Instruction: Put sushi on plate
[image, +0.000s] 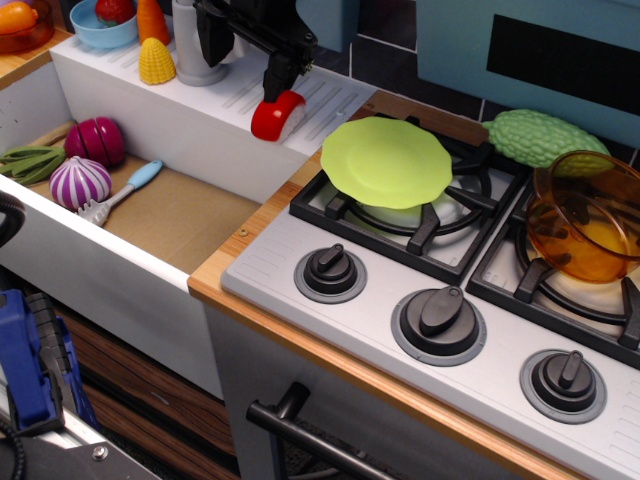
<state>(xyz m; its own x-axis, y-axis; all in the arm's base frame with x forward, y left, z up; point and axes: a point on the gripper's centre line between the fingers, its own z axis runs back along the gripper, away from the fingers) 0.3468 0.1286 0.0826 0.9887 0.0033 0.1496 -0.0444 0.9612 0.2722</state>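
Observation:
The sushi (277, 116), a glossy red top over a white base, lies tilted on the white ribbed drainboard (330, 95) by the sink's right edge. My black gripper (283, 80) hangs directly above it, with only the right fingertip at or just touching its red top. I cannot tell how far apart the jaws stand. The lime-green scalloped plate (387, 161) rests on the left stove burner, to the right of the sushi and a little nearer the camera.
A transparent orange bowl (590, 215) sits on the right burner, with a bumpy green vegetable (540, 137) behind it. The sink (180, 215) holds purple onion halves and a spatula. Toy corn (156, 62), a carrot and a blue bowl stand at the back left. Stove knobs line the front.

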